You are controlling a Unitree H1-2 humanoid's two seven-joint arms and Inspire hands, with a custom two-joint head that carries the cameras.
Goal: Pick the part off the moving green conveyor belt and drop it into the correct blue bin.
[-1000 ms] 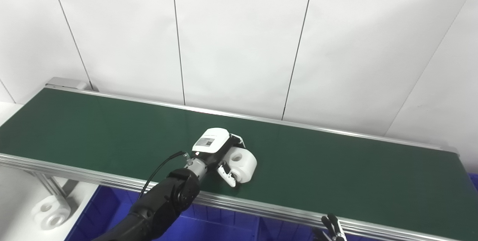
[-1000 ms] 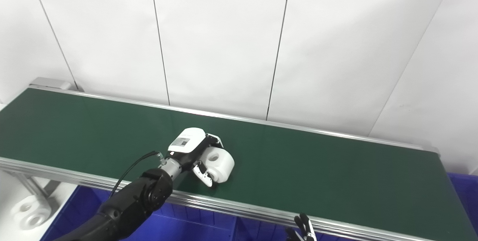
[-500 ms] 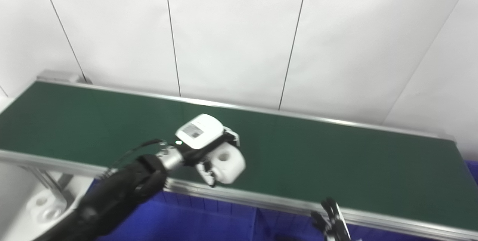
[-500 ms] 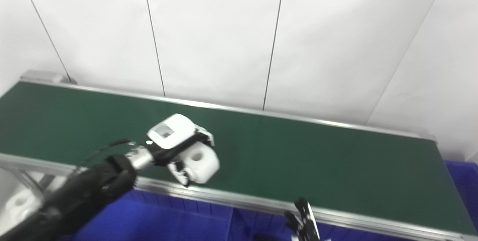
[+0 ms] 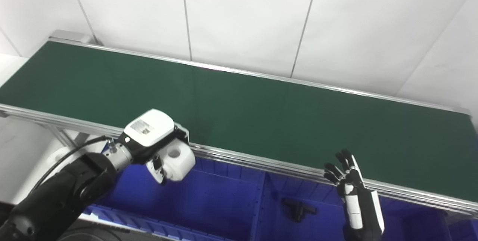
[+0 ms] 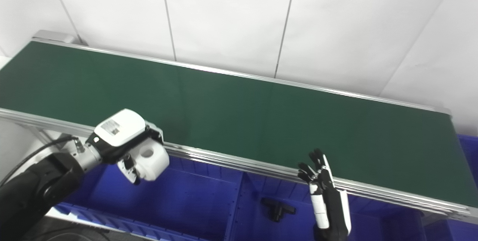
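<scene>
Part [image 5: 179, 157] half-hidden within left hand [image 5: 155, 142] fingers [image 5: 154, 166].

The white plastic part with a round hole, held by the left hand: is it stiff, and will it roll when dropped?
The white plastic part with a round hole looks moulded and chunky, so probably stiff. The left hand carries it unaided, so it is likely light. Its rounded end suggests it may roll a little in the blue bin.

Our left arm reaches in from the lower left, and our left hand [image 5: 158, 147] is clenched around what it carries, its white back turned upward. Our right hand [image 5: 353, 187] stands low at the right, holding nothing, its fingers [image 5: 345, 158] spread and pointing up, palm facing left.
</scene>
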